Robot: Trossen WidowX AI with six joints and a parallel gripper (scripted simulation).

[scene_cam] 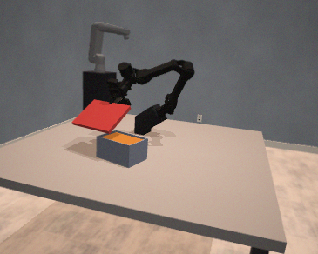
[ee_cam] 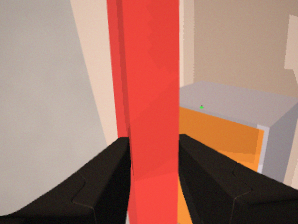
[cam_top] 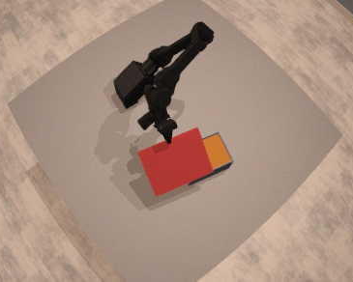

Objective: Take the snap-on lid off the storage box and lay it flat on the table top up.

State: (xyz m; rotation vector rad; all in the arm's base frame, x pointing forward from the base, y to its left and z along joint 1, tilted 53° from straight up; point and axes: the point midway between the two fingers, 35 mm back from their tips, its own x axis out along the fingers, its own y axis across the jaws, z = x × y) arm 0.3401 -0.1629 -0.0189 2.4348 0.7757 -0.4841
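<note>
Claw (cam_top: 168, 138) is clenched on the red lid's (cam_top: 175, 163) near edge — lid is airborne and tilted, part-way over the blue box (scene_cam: 122, 150) below it. Carry it clear of the box, level it top-up, lower to the counter (scene_cam: 199, 174), then release.

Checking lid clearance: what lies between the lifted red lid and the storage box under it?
Nothing. In the exterior view the red lid, clamped by the gripper, hangs tilted above the box with only air between.
</note>
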